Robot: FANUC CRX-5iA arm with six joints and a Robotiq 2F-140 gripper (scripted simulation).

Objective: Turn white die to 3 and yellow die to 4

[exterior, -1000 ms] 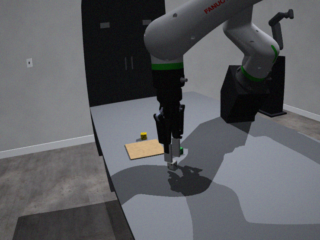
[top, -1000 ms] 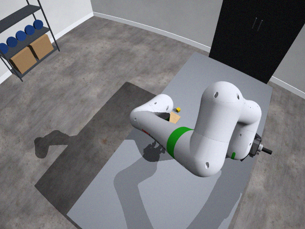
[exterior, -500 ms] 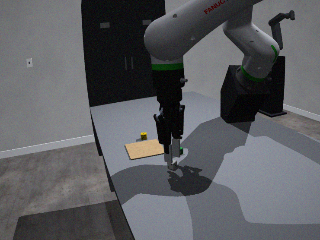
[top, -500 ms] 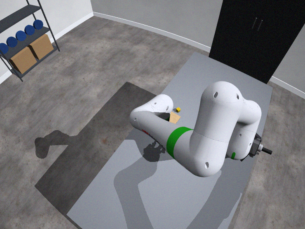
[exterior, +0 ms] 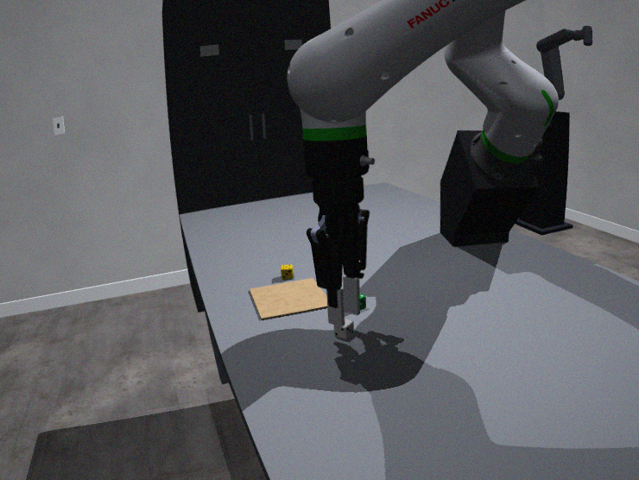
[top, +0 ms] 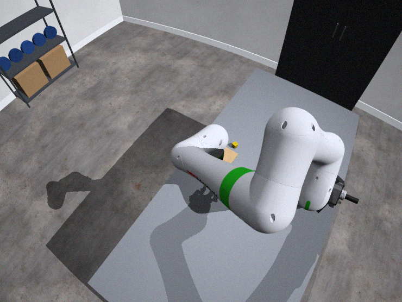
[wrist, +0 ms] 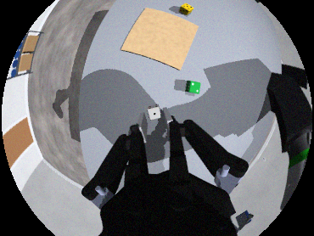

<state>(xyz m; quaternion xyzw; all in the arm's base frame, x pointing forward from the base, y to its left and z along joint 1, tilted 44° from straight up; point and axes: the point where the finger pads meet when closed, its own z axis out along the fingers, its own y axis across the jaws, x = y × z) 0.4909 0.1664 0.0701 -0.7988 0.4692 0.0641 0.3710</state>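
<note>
The white die (exterior: 344, 330) lies on the bare table in front of the tan mat's (exterior: 289, 297) right corner, off the mat. In the wrist view the white die (wrist: 153, 113) shows one dot on top. My gripper (exterior: 344, 317) points straight down, right over it. The fingers stand a little apart, with their tips at the die's top. The green die (exterior: 363, 300) sits on the table just right of the mat and also shows in the wrist view (wrist: 193, 87). The yellow die (exterior: 287, 271) sits on the table beyond the mat's far edge. The arm hides the gripper in the top view.
The table's left edge runs close past the mat (wrist: 160, 36). The arm's black base block (exterior: 477, 191) stands at the back right. A black cabinet (exterior: 248, 103) stands behind the table, and a shelf with boxes (top: 32, 61) far off on the floor.
</note>
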